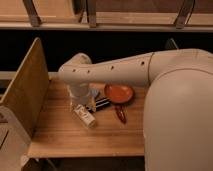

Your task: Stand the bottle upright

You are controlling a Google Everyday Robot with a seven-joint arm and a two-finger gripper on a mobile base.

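The bottle (85, 116) is small and whitish-cream with a pale label. It lies on its side on the wooden table (60, 135), left of the middle, pointing diagonally from upper left to lower right. My gripper (79, 102) hangs down from the white wrist directly over the bottle's upper-left end, well above it and not touching it. My white arm (115, 67) reaches in from the right, across the table.
A round orange-red pan (119, 93) with a dark red handle (121, 114) sits just right of the bottle. A flat black striped object (100, 104) lies between them. An upright wooden panel (25, 87) walls the table's left side. My bulky white body (177, 120) covers the right side.
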